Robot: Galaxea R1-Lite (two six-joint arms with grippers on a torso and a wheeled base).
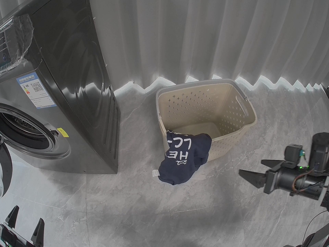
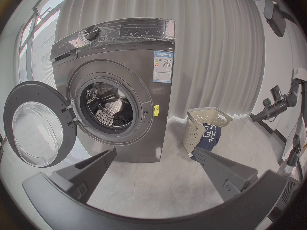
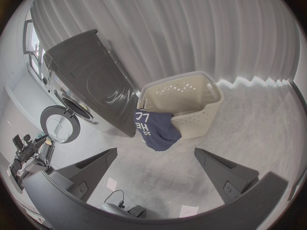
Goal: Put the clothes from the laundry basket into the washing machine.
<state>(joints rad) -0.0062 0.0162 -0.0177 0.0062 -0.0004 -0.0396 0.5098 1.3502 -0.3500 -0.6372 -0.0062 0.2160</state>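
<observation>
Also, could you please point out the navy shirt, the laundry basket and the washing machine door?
navy shirt point(image 1: 185, 156): head view, printed cloth.
laundry basket point(image 1: 202, 83): head view, far rim.
washing machine door point(image 2: 36, 133): left wrist view, glass pane.

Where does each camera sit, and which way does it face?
Head view: on the head, down at the beige perforated plastic laundry basket; right gripper, left gripper at edges.
Left wrist view: wrist-mounted, past its open gripper toward the dark grey washing machine.
Right wrist view: likewise, toward the basket.
Shared: navy shirt over basket rim.
</observation>
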